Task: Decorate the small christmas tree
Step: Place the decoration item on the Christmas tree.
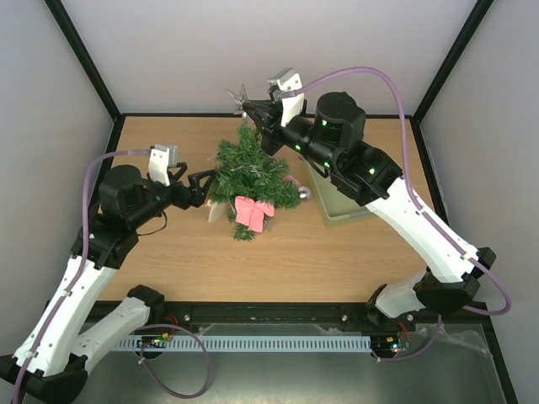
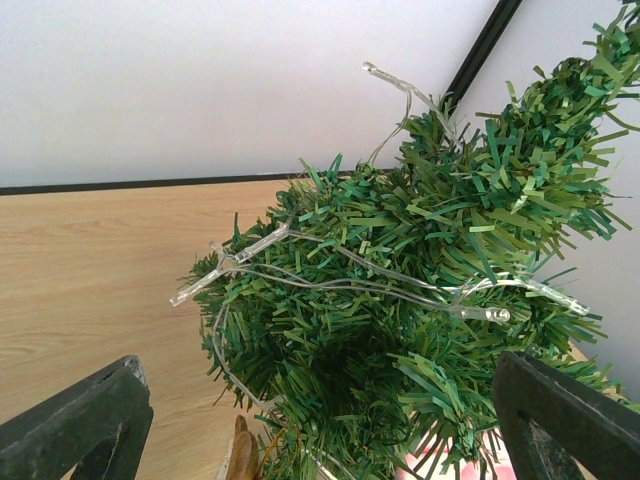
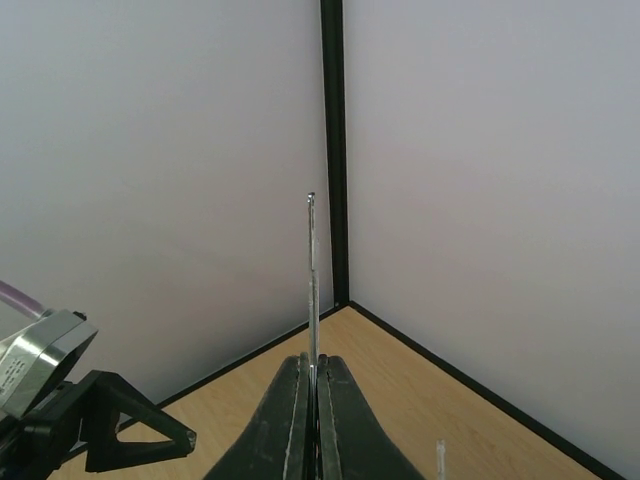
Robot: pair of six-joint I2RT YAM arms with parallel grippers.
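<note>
A light wooden table [image 1: 295, 261] with a straight grain forms the floor. A pale green rectangular basket [image 1: 337, 212] sits at its right side, near the wall. Pale grey wall panels [image 1: 253, 50] enclose the table, joined by black frame struts [image 1: 84, 61]. A white slotted cable duct [image 1: 253, 343] runs along the near edge.

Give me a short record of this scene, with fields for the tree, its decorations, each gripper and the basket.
tree: small christmas tree, mid-table
decorations: light string over the branches; pink bow at the near side
left gripper: open, beside the tree
right gripper: shut on silver star, at the tree's far end
basket: pale green basket, under the right arm
</note>
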